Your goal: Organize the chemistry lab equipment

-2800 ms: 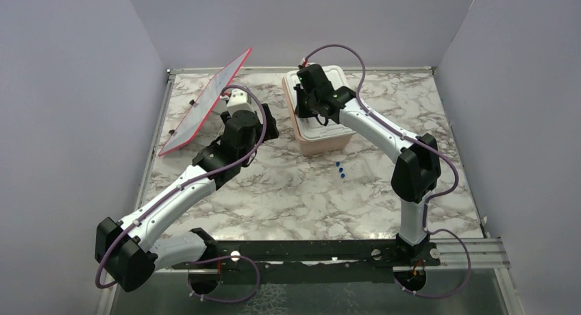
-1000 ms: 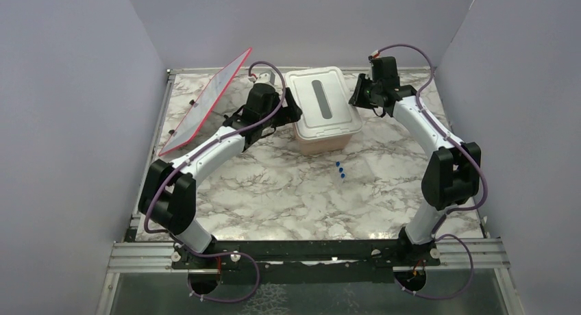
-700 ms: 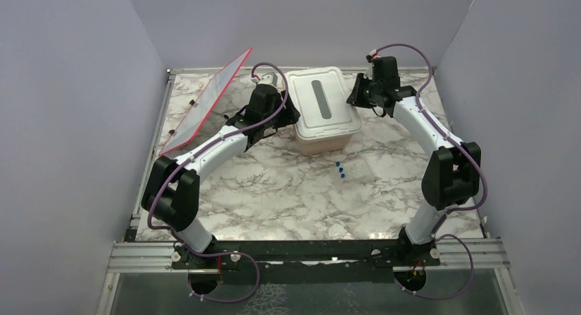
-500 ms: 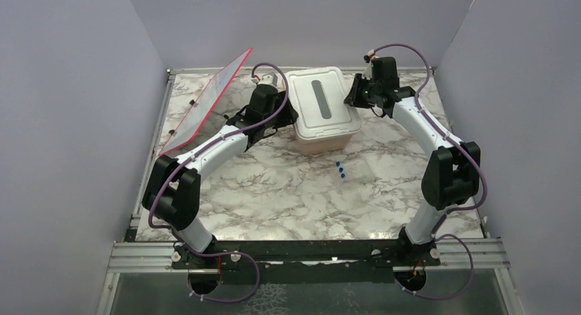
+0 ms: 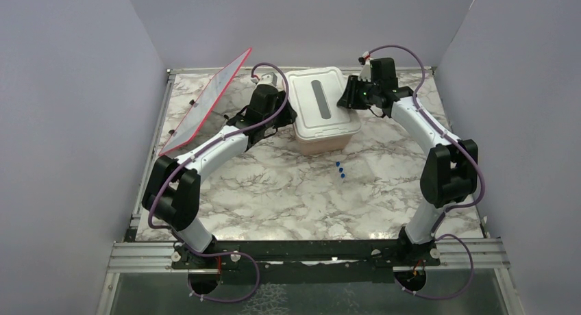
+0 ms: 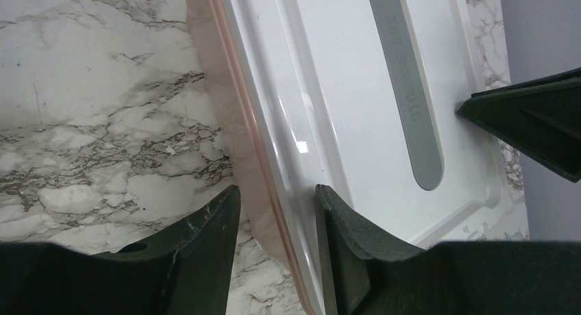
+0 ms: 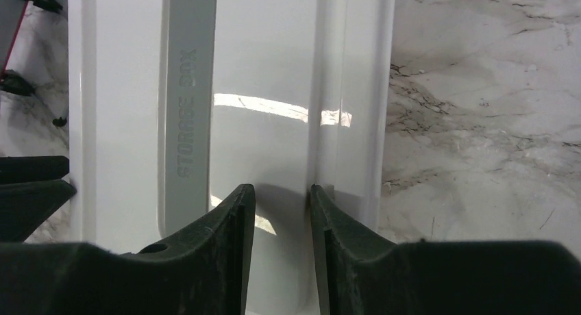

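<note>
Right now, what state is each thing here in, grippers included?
Pink tub: closed, white lid on.
Red-edged panel: propped up, tilted.
Small blue pieces: three, loose in front of the tub.
Left gripper: astride the lid's rim, grip unclear.
Right gripper: open over the lid.

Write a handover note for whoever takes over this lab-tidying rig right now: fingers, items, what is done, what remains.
Left gripper: fingers astride the left rim of the lid and tub; whether they clamp it is unclear.
Right gripper: fingers over the lid's right ridge, a gap between them; grip unclear.
Items: three small blue pieces lie loose on the table, on the near side of the tub. A red-edged panel also shows, propped up at the left.
Done: lid sits on the tub; its contents are hidden.
Left: put the blue pieces away, probably into the tub, which means lifting the lid.
</note>
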Action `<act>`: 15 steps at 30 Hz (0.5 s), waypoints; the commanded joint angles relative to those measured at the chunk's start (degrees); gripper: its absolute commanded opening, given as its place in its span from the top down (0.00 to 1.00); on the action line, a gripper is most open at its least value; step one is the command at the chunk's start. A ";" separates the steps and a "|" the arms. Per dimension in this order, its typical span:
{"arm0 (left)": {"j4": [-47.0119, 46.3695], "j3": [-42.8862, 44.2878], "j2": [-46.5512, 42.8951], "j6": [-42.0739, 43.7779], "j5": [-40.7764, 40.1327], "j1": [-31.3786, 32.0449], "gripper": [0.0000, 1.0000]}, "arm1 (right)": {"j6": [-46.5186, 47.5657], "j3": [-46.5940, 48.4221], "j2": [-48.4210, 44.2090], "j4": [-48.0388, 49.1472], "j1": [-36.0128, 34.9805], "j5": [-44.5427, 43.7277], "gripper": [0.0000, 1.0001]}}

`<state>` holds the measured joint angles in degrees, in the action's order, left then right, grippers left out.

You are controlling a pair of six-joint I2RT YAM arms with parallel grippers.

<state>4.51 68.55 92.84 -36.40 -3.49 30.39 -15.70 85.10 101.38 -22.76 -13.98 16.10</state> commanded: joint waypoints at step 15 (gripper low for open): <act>3.40 -2.09 -0.82 1.55 -2.62 -0.42 0.53 | 0.66 4.07 4.42 -1.85 -0.35 -1.43 0.65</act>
<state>4.97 67.24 92.33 -36.36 -5.39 30.37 -14.50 87.09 103.53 -23.09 -13.87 19.27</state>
